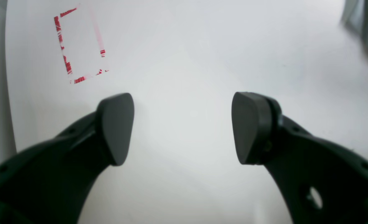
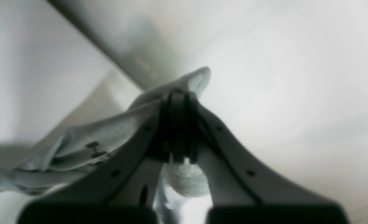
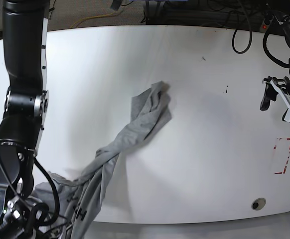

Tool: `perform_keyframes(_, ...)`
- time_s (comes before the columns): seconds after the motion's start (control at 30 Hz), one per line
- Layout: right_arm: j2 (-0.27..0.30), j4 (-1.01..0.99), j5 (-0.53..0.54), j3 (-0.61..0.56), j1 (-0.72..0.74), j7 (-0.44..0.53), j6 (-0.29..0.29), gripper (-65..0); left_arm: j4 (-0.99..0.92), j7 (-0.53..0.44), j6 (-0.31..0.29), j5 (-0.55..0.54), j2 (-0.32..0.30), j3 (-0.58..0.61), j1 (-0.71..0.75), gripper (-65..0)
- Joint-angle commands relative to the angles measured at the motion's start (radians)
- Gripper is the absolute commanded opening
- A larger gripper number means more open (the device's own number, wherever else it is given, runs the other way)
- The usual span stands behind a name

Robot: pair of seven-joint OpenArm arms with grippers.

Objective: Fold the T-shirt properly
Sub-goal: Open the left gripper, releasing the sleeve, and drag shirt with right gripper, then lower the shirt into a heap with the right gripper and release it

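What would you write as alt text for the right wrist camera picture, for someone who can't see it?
Close-up of the right gripper shut on a bunched fold of the grey T-shirt. The cloth trails away to the left, with a bit of black lettering showing, over a blurred white table.

From my base view, the T-shirt [image 3: 135,132] runs off the bottom edge; its lettering stays unreadable.
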Motion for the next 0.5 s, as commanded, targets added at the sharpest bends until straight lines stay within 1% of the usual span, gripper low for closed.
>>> perform_keyframes(0.0, 0.004, -0.085, 0.002, -0.005, 0.154, -0.002, -0.007, -65.0, 0.013, -0.016, 0.001, -0.012, -0.02, -0.003, 0.006, -19.9)
perform_keyframes(0.03, 0.0, -0.131, 0.002, -0.005, 0.196, 0.001, -0.007, -65.0, 0.013, -0.016, 0.001, -0.012, -0.018, -0.003, 0.007, -19.9)
perform_keyframes(0.23, -0.058, -0.371, -0.007, -0.011, 0.196, 0.045, -0.007, -65.0, 0.012, -0.016, 0.001, -0.012, -0.018, -0.003, 0.01, -19.9)
perform_keyframes(0.47, -0.13, -0.553, -0.009, -0.012, 0.196, 0.079, -0.007, -65.0, 0.012, -0.016, 0.001, -0.012, -0.018, -0.005, 0.009, -19.9)
